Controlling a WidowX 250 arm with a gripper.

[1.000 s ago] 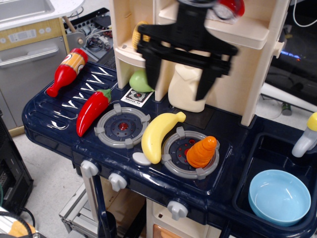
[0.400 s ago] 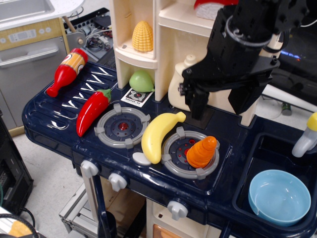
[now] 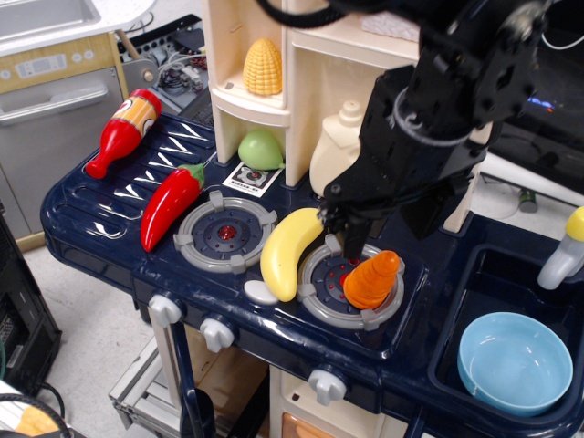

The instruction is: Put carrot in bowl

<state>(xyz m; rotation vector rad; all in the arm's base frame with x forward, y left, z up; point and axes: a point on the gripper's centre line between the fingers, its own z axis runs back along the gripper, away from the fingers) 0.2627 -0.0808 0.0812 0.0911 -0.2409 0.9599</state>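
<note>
The orange ridged carrot (image 3: 372,279) lies on the right burner (image 3: 351,285) of the toy stove. The light blue bowl (image 3: 514,362) sits empty in the dark sink at the lower right. My black gripper (image 3: 383,239) hangs just above and behind the carrot, jaws open. One finger (image 3: 351,245) reaches down at the carrot's left, close to the banana's tip. The other finger is behind the carrot's top. The gripper holds nothing.
A yellow banana (image 3: 286,248) lies between the two burners, just left of the carrot. A red chili pepper (image 3: 170,203) and a ketchup bottle (image 3: 124,130) lie to the left. Corn (image 3: 263,67) and a green fruit (image 3: 260,149) sit by the cream shelf unit behind.
My gripper has come down and to the right from high in front of the shelf to just above the carrot. The carrot, banana and bowl have not moved.
</note>
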